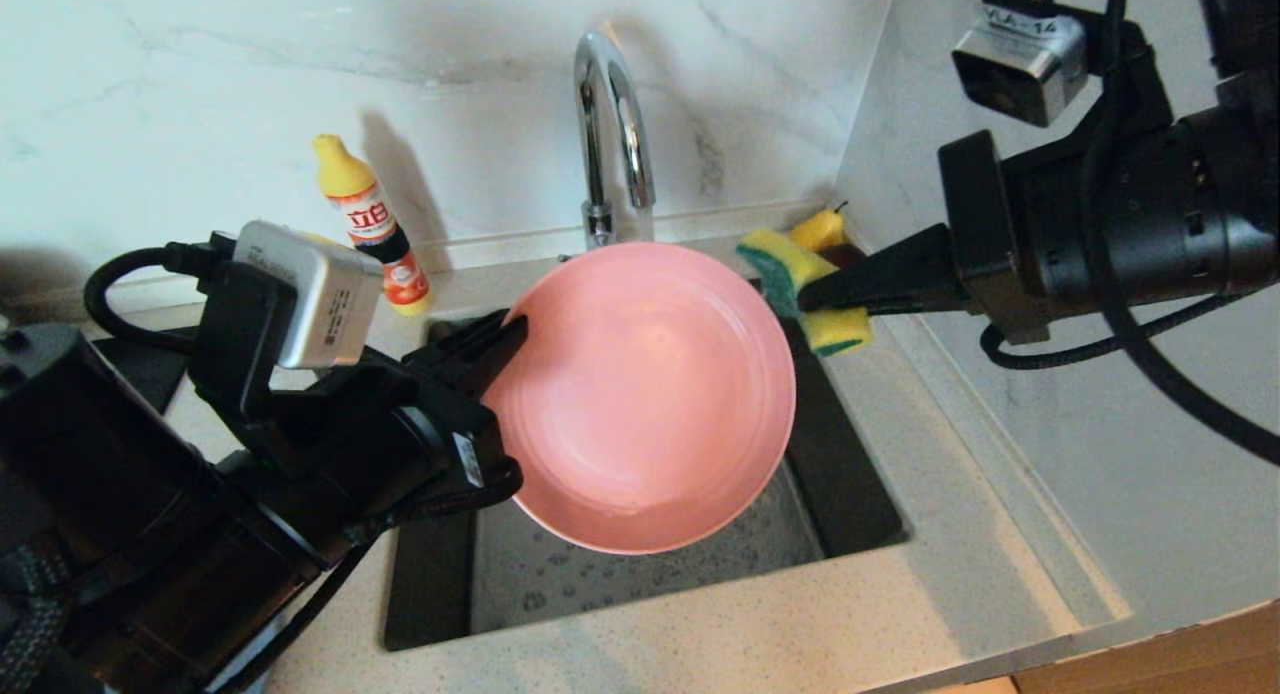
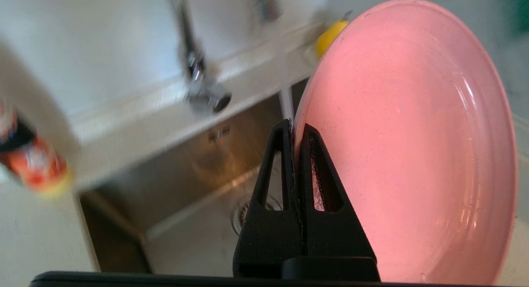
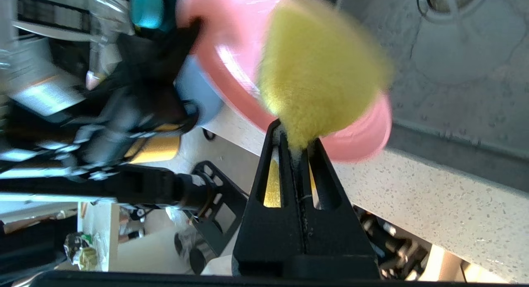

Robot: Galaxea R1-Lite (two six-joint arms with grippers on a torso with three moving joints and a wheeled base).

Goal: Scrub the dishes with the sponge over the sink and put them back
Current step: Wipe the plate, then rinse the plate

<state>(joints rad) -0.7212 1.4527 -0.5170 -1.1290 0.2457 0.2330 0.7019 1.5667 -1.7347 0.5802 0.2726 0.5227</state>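
Head view: left gripper is clamped tight on the rim of the pink plate at its 10 o'clock edge, holding it tilted over the sink. Right gripper pinches the sponge at the plate's 2 o'clock, just beside the rim. Tap stands at 12 o'clock; a bottle at 10 o'clock.

Left wrist view: fingers closed on the plate's edge, drain below.

Right wrist view: gripper closed on the sponge before the plate.
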